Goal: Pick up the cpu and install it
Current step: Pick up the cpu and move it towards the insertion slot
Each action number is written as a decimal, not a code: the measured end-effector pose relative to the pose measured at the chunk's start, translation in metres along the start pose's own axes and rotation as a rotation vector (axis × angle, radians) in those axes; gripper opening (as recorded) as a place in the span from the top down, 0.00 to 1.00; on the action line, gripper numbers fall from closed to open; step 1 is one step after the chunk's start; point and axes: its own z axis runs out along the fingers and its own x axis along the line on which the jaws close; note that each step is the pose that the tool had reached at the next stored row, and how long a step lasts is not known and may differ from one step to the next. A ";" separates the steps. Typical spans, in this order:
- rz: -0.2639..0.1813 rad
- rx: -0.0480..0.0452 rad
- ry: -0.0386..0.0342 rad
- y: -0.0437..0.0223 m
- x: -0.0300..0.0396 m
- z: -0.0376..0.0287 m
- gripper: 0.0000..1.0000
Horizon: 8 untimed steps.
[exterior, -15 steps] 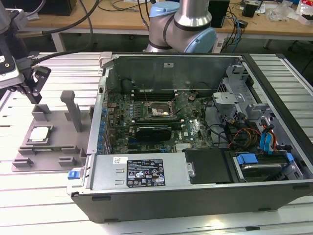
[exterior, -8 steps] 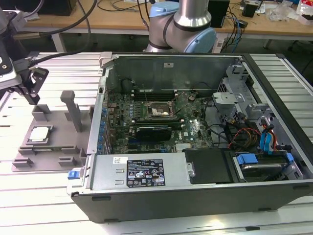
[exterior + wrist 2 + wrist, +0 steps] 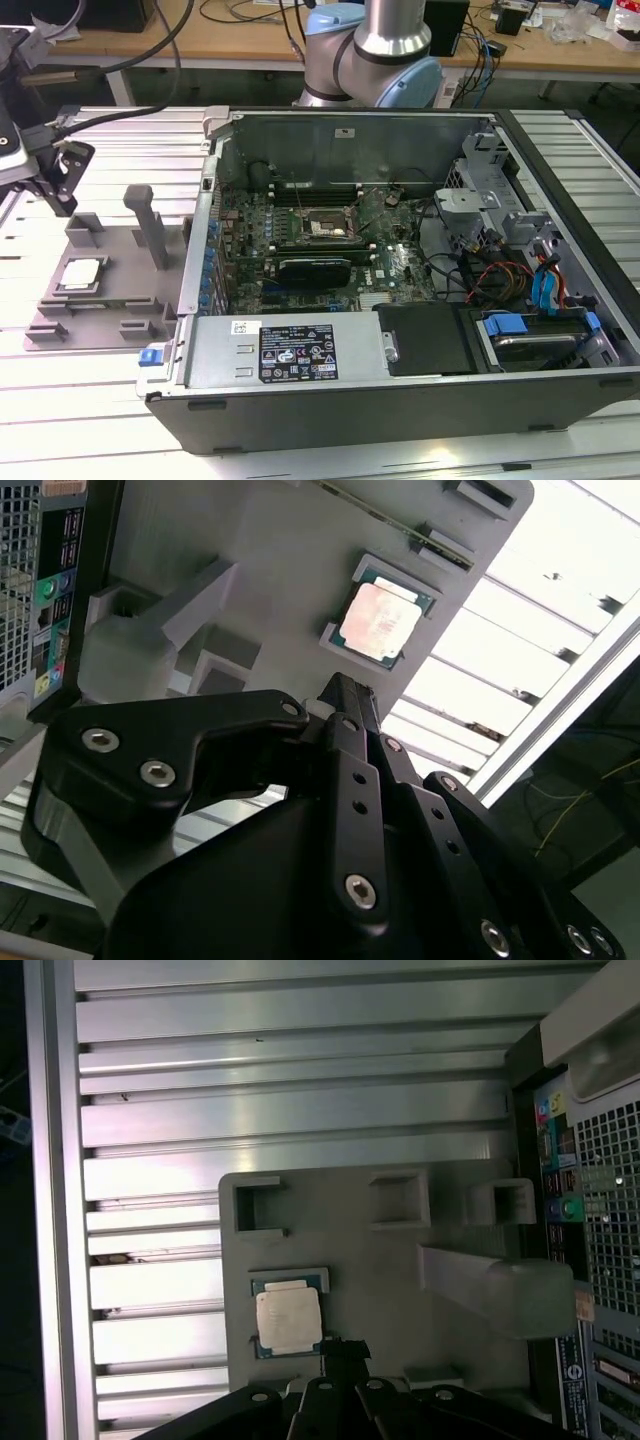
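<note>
The gripper (image 3: 338,687), jaws pressed together on nothing, is hovering near the cpu (image 3: 380,620) lying on a gray tray (image 3: 280,550) in both wrist views. The exterior view is adding the open case (image 3: 300,400) on the tray's right.

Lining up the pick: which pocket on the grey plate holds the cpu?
The one nearest the gripper: the cpu lies there, silver top up. The three square pockets opposite hold nothing.

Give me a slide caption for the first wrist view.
Black gripper hovers near the silver-topped square cpu seated in a grey plastic holder plate.
</note>
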 end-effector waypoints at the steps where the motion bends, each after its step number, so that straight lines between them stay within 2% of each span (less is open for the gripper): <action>1: 0.000 0.0000 0.0000 -0.0001 0.0005 0.0006 0.89; 8: 0.000 0.0001 0.0001 -0.0008 0.0052 0.0090 0.89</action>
